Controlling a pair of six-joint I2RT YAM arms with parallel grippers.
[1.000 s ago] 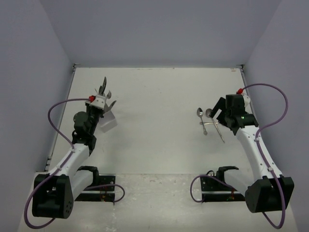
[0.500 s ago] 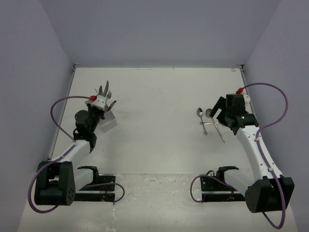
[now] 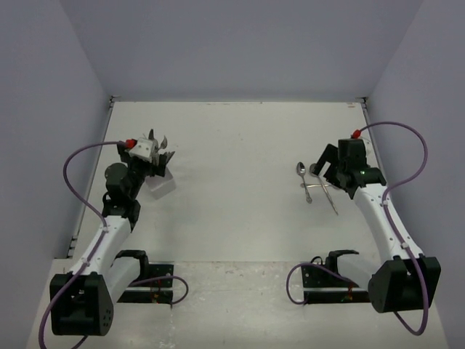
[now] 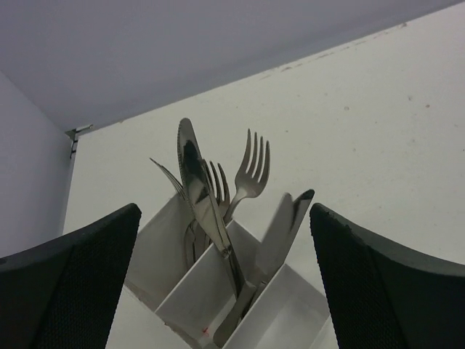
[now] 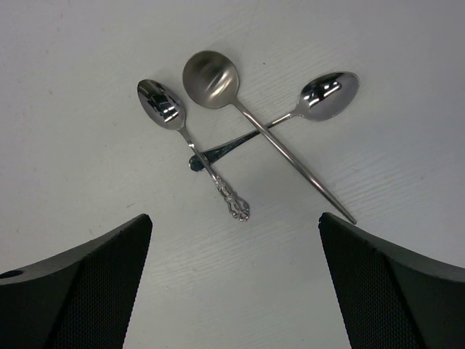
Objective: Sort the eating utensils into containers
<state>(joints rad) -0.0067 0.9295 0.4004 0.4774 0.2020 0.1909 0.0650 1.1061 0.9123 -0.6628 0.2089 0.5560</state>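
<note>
The white plastic cutlery holder point(image 4: 178, 273), thin-walled and boxy, is being viewed from low down by the left wrist camera. In the top view it is standing at the 9 o'clock side of the table point(image 3: 232, 138). The left gripper point(image 4: 224, 209) is being held spread wide just before it, with nothing between its black textured fingers point(image 4: 80, 283). Forks point(image 4: 251, 163) are being kept upright in the leftmost compartment, tines pointing to 12 o'clock. Three knives point(image 4: 195, 178) are leaning in what looks like the middle one, handles down, one polished blade pointing to 11 o'clock and the other two to 1 o'clock.

At the table's 3 o'clock side three shiny spoons are being framed by the right gripper point(image 5: 234, 216), which is being held open and empty over them. The round-bowled spoon point(image 5: 211, 76), brushed and plain-stemmed, is lying with its bowl at 11 o'clock and its handle running to 4 o'clock. The ornate spoon point(image 5: 161, 102), oval and mirror-bright, is pointing its patterned handle to 5 o'clock. The third spoon point(image 5: 330, 91) is lying with its bowl at 2 o'clock and its handle toward 8 o'clock, crossing both others.
</note>
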